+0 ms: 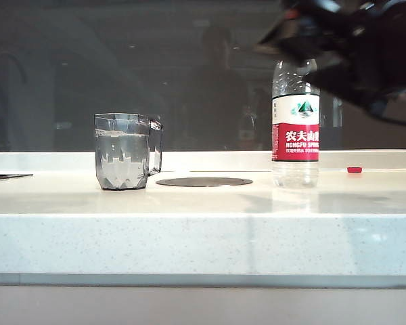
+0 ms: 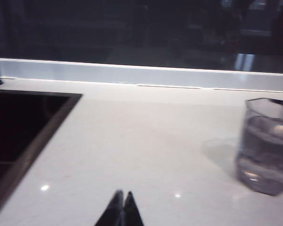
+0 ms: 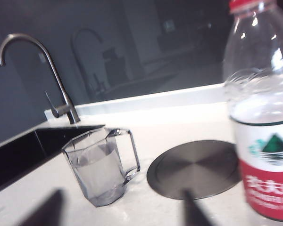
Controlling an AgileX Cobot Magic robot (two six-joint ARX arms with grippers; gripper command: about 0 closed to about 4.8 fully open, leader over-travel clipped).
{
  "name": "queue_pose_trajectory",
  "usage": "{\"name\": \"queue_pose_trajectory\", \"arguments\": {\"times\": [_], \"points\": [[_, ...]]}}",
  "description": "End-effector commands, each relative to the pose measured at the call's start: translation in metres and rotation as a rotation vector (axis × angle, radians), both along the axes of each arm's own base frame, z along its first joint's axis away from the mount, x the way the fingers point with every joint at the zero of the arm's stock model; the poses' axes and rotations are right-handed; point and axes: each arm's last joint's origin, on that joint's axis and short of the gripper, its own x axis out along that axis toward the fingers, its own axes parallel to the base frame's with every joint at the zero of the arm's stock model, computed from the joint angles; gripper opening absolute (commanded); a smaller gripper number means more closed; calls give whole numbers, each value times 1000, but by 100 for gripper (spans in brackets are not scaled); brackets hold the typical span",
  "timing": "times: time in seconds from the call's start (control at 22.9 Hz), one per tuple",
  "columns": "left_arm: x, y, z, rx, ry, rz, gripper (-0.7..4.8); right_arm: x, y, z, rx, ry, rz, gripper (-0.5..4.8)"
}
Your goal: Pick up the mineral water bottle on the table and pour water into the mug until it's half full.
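The mineral water bottle (image 1: 296, 125) stands upright on the table (image 1: 203, 233), just beside the right gripper (image 3: 122, 209) – jaws wide, empty – while the left gripper (image 2: 120, 207), jaws pinched together, hangs near the water-filled mug (image 1: 124, 151).

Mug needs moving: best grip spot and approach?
Take the mug across its faceted body, above the water line, coming from the side away from the handle. It stands upright; the walls taper downward, so a high, level grip likely holds best.
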Motion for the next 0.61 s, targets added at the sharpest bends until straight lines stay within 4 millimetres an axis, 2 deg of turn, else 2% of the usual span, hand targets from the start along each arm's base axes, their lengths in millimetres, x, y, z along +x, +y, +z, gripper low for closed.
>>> {"name": "queue_pose_trajectory", "arguments": {"times": [0.04,0.09,0.13,0.17,0.31,0.39,0.61], "points": [[0,4,1,4,-5,38,-4,-9,-10,4,24,-39,-18,211],[0,5,1,4,-6,48,-4,-12,-14,4,32,-44,-28,149],[0,5,1,4,-7,53,-4,-15,-16,4,37,-42,-45,109],[0,6,1,4,-8,58,-4,-16,-19,4,37,-38,-57,87],[0,6,1,4,-8,60,-4,-20,-22,4,12,-13,-61,68],[0,6,1,4,-8,57,-4,-21,-23,4,0,-3,-57,-5],[0,6,1,4,-7,52,-4,-23,-28,9,25,-4,-129,-8]]}}
